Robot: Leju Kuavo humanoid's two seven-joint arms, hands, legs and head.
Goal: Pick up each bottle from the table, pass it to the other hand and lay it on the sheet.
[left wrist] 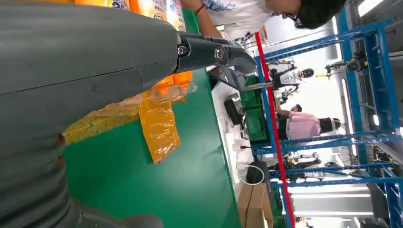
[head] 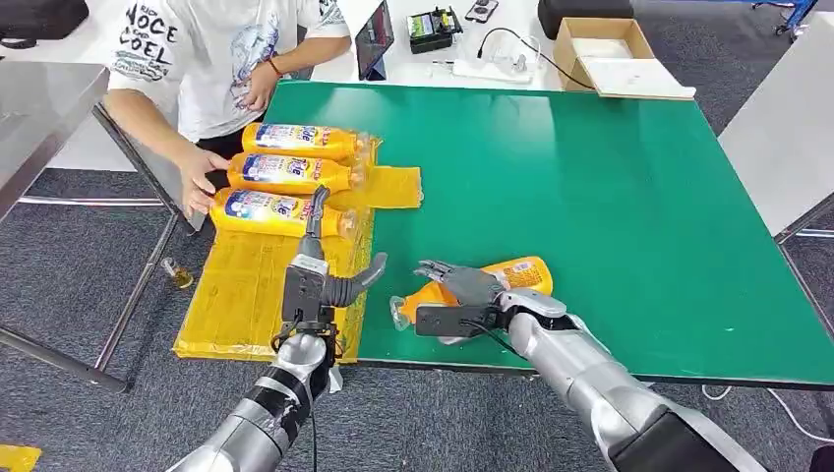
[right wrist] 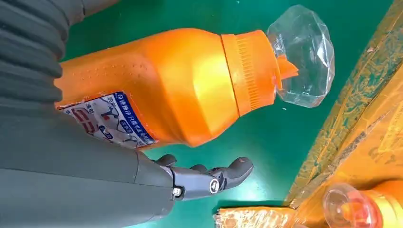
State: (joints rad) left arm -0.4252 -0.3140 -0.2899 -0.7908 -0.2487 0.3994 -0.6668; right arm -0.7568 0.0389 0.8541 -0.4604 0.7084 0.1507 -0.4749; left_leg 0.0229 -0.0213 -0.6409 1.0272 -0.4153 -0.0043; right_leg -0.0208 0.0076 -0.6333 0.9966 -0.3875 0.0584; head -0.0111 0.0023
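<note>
Green table (head: 610,197) with a yellow sheet (head: 251,285) draped over its left edge, three orange bottles (head: 285,172) lying side by side on the sheet, a person's hand (head: 202,177) touching them, fourth orange bottle (head: 511,275) lying on the table near the front edge, right hand (head: 462,285) over it with fingers spread, not clasping it, left hand (head: 320,285) raised above the sheet, fingers apart, holding nothing

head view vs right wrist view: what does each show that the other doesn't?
Head view alone: left hand open over the yellow sheet, three bottles lying on it, a person's hand beside them.

Right wrist view alone: a close view of the clear cap and label print on the bottle on the table.

Both: that bottle, right hand over it, green table.
</note>
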